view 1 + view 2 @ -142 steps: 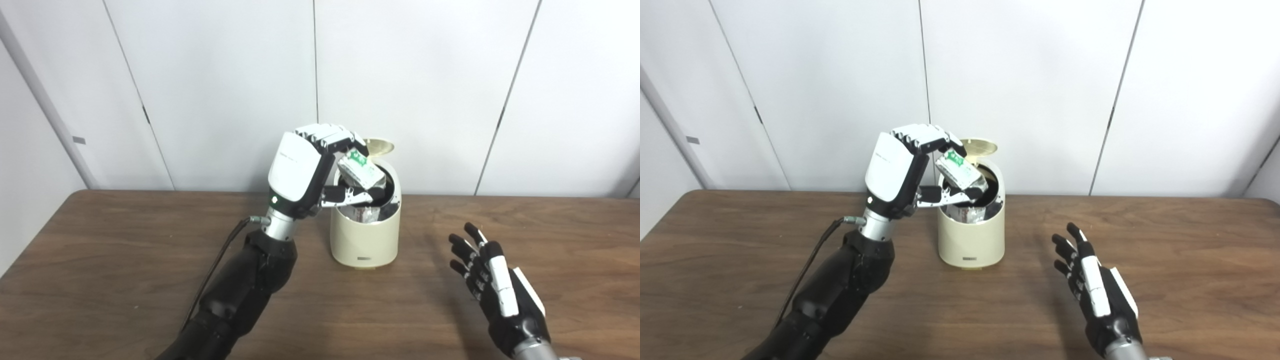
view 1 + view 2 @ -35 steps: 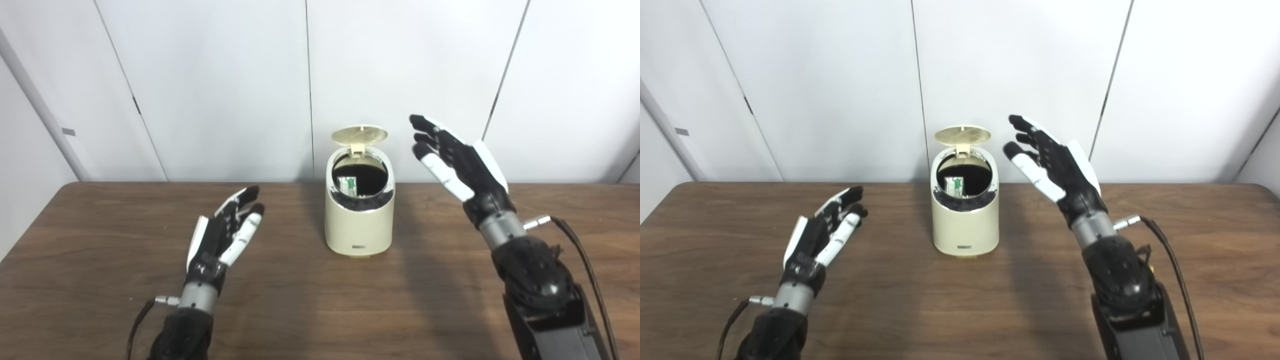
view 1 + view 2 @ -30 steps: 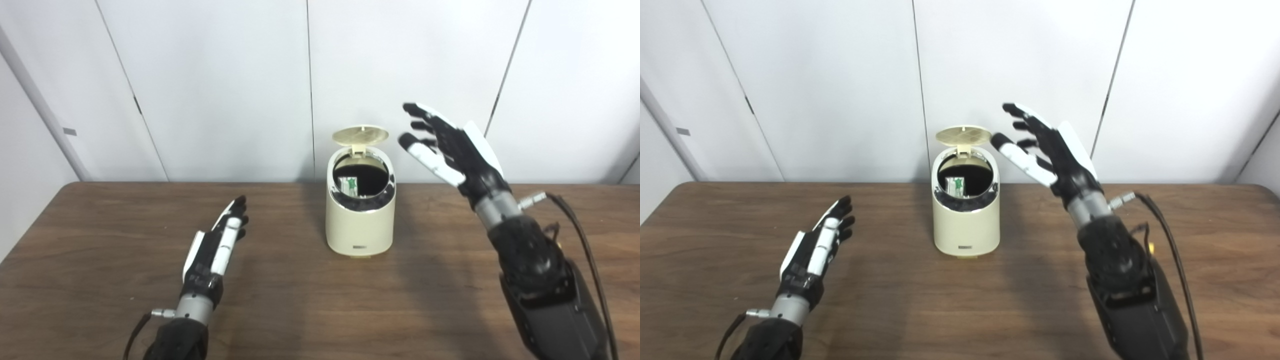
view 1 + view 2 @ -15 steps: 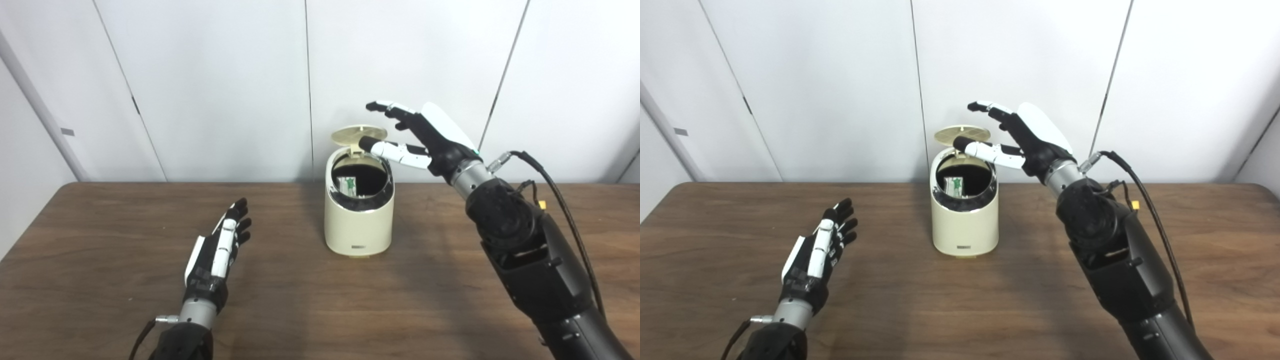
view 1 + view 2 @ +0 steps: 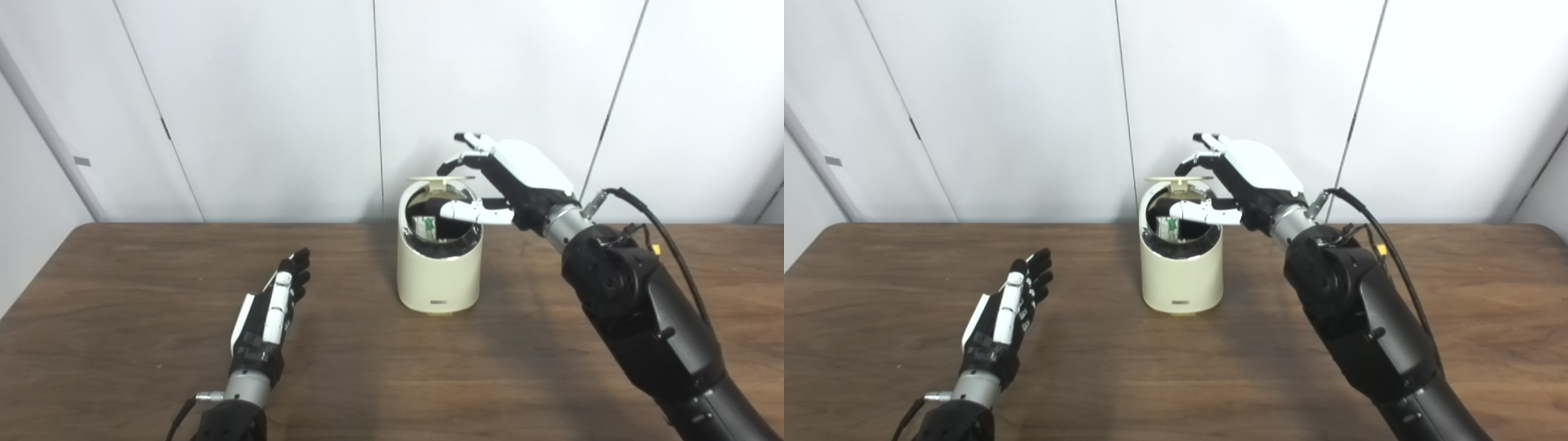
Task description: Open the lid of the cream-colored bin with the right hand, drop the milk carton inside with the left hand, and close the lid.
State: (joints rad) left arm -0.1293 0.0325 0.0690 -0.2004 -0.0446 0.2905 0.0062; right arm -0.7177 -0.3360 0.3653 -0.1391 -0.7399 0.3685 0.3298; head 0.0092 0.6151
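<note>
The cream-colored bin [image 5: 438, 269] stands at the back middle of the table. Its lid [image 5: 440, 179] is tipped forward, roughly level, seen edge-on above the mouth. The milk carton [image 5: 427, 225] lies inside, its green and white end showing at the left of the opening. My right hand [image 5: 508, 177] hovers over the bin with fingers spread; its fingertips [image 5: 445, 166] rest on top of the lid and its thumb reaches across the opening underneath. My left hand [image 5: 269, 312] lies open and empty, low over the table to the bin's left.
The brown wooden table [image 5: 122, 288] runs the width of the view, with white wall panels [image 5: 257, 92] right behind it. A cable [image 5: 667, 226] loops off my right forearm.
The left hand dropped the carton into the bin and drew back to the table. The right hand rose, reached over the bin, and has pushed the upright lid forward and down.
</note>
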